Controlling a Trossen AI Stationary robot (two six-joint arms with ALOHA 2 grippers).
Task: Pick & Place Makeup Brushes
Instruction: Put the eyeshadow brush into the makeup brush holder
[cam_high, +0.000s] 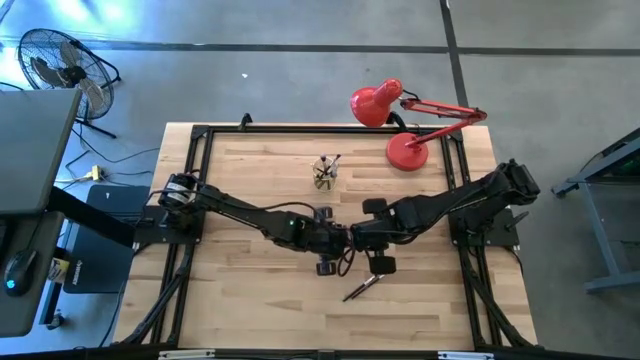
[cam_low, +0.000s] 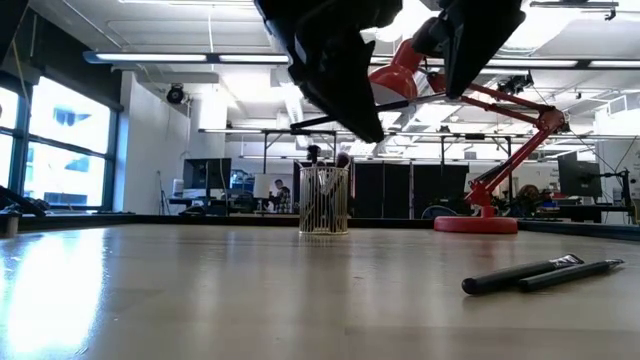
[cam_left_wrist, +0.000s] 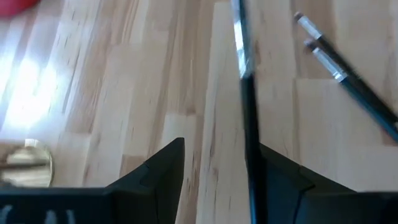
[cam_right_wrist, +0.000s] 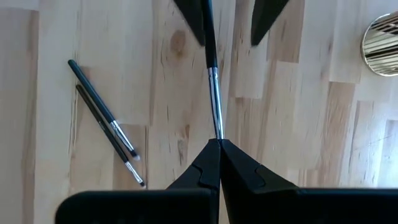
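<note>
— Anything in the right gripper (cam_right_wrist: 219, 142)?

— Yes. Pinched shut on the very tip of the silver end of one brush (cam_right_wrist: 211, 62), above the middle of the table (cam_high: 250, 310).

— And the left gripper (cam_left_wrist: 221, 146)?

— Facing the right gripper, close by, at the other end of that same brush. Partly open, with the dark handle running between the fingers (cam_left_wrist: 163, 171), right up against the inner side of one of them. Not clamped on it.

— So gripped from the right side only?

— Going by both wrist views, yes. Lifted clear of the wood, too.

— Any more on the table?

— Two loose brushes (cam_high: 362, 288), lying flat, side by side and nearly touching. Just beside the grippers, on the side away from the cup (cam_high: 325, 176). Silver ends pointing the same way.

— And near the cup?

— Inside it: the brushes in the cup (cam_low: 325, 158), standing upright, with only a few tips poking above the rim in the low view. Hard to count. Toward the far side of the table, well apart from both grippers.

— Anything else?

— A red lamp (cam_high: 405, 150) near the far edge, to the right of the cup in the high view. Off the table, past its far left corner, a fan (cam_high: 60, 65) on the floor.
</note>
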